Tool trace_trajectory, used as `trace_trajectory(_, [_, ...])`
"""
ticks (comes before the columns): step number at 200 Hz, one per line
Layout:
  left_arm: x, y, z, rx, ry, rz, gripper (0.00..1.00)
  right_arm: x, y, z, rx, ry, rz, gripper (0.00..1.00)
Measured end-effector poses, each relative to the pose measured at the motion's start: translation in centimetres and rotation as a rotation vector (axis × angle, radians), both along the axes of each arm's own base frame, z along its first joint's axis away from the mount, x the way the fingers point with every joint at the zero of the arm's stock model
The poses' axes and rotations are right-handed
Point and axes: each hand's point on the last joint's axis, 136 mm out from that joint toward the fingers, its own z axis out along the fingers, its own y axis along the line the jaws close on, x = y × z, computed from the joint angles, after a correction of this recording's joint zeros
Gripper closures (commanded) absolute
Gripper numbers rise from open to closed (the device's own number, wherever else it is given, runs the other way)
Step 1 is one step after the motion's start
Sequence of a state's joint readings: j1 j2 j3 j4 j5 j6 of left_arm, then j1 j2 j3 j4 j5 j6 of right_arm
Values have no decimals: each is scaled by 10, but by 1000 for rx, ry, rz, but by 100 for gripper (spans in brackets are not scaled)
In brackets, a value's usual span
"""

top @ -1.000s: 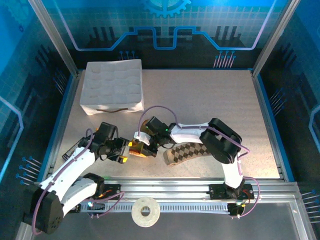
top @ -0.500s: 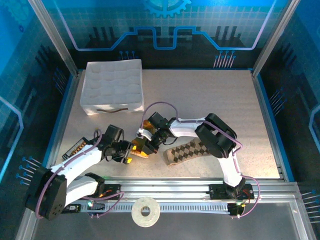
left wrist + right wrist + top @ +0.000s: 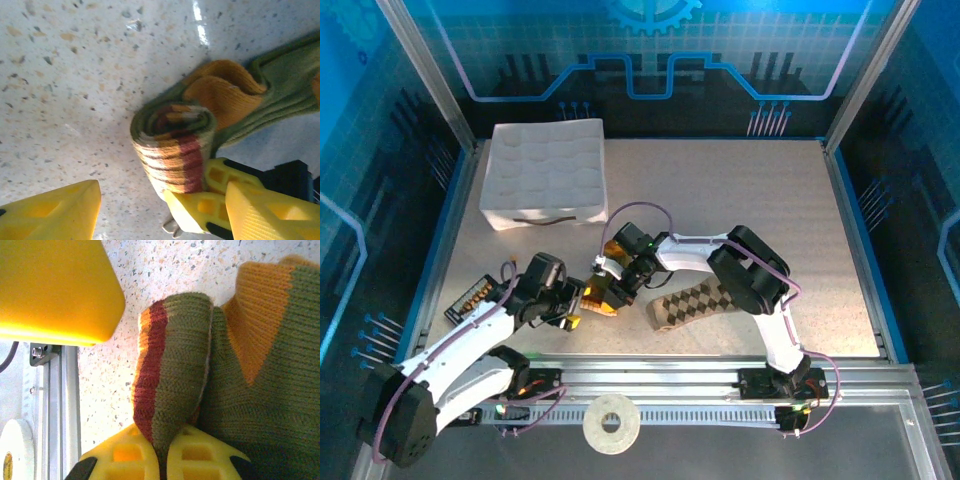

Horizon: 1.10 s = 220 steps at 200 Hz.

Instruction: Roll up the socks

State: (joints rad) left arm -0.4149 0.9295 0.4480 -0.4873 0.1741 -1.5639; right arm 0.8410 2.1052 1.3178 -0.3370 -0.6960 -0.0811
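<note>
Grippers crowd the olive-green sock in your top view. It lies bunched at the near middle of the table, between the left gripper and the right gripper, which cover most of it, so neither grip can be read here. The tan argyle sock lies flat just to the right, partly under the right arm, held by neither.

From your left wrist, the left gripper stands wide apart, with the rolled striped cuff between its fingers. The right gripper's yellow fingertips pinch the cuff's lower edge. The sock's far end runs off the right edge.

From your right wrist, the right fingers are clenched on the cuff fold. A left finger sits upper left, apart from the fabric.
</note>
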Motion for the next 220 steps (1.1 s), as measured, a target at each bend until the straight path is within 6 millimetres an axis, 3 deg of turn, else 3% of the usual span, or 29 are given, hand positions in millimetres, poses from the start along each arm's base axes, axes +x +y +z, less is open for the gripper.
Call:
trace_trajectory(32, [1,-7,-9,-24,55,13,35,0,0,0,-6,6,0,100])
trace_trajectory(88, [9,-19,-27,-38,99,-4,58,1,1,0,-16,15,-3,100])
trace_trajectory(105, [11,-21,-30,-37,98,-19,72,0,0,0,-19,20,-5,100])
trace_trajectory(119, [11,-23,-33,-38,105,-29,97,-1,0,0,-22,22,-4,100])
trace_trajectory(138, [12,-25,-31,-41,106,-41,100,-1,-3,-1,-27,15,-7,87])
trace_trajectory(155, [10,-26,-30,-50,118,-48,100,-2,-8,0,-21,-39,-10,70])
trace_trajectory(186, [0,-27,-30,-57,161,-44,100,-13,-35,10,-3,-354,-16,36])
trace_trajectory(204, [-4,-25,-29,-54,193,-33,100,-25,-48,23,14,-625,20,35])
trace_trajectory(220, [-6,-25,-29,-48,224,-22,100,-31,-39,35,24,-824,72,35])
